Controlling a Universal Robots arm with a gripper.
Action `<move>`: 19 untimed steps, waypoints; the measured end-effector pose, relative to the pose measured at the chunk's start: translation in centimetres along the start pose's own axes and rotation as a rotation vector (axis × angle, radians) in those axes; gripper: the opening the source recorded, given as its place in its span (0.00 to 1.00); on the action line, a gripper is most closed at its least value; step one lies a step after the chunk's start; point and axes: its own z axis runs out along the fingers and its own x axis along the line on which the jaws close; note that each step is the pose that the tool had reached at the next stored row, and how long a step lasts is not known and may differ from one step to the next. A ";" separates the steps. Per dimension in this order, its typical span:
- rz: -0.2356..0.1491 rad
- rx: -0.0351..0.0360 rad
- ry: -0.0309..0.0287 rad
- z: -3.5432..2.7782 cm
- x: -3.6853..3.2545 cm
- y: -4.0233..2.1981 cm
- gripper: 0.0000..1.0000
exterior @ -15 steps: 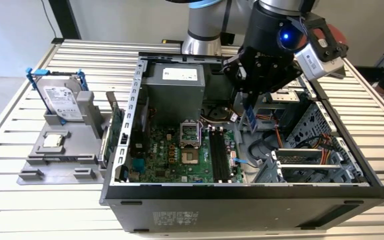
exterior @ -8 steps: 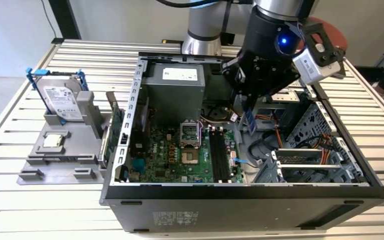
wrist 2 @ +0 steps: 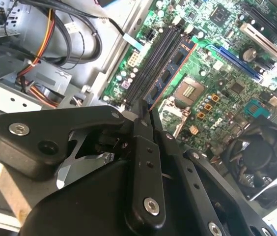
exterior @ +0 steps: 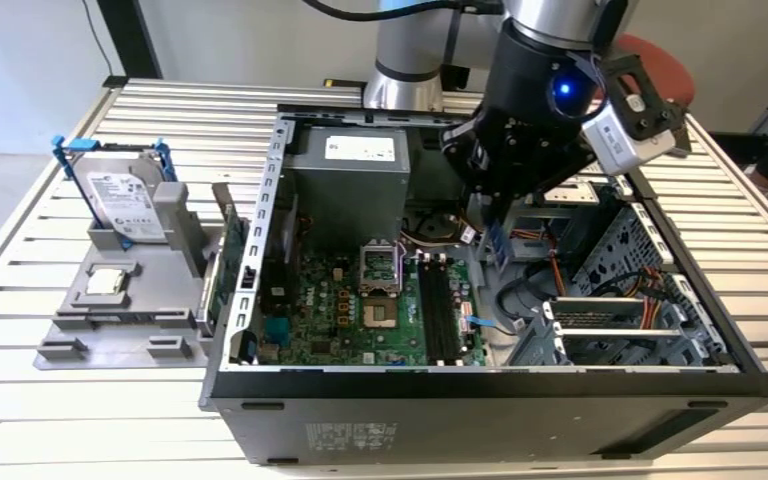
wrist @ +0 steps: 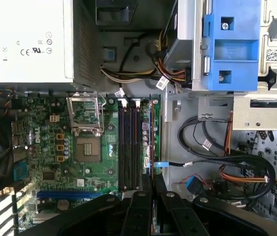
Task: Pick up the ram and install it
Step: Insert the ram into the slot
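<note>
The ram (wrist 2: 172, 69) is gripped edge-down by the closed gripper (wrist 2: 147, 112), above the slots (wrist: 128, 147) inside the case (exterior: 491, 400). It should be set parallel to one slot, the notch matched, and pressed evenly. The stick is thin, flat and dark blue with black chips; the slots are long, narrow and black.

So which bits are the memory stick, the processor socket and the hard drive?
memory stick (wrist 2: 171, 70), second wrist view, middle of its dark-blue face.
processor socket (wrist: 88, 149), first wrist view, centre of its square.
hard drive (exterior: 131, 205), exterior view, its labelled front.
</note>
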 end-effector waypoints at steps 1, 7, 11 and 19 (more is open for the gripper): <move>0.001 0.0001 0.0017 0.12 0.00 0.00 0.00; 0.004 0.0003 0.0104 0.69 0.00 0.02 0.00; 0.007 0.0005 0.0169 1.02 0.01 0.03 0.00; 0.011 0.0009 0.0246 1.73 0.01 0.05 0.00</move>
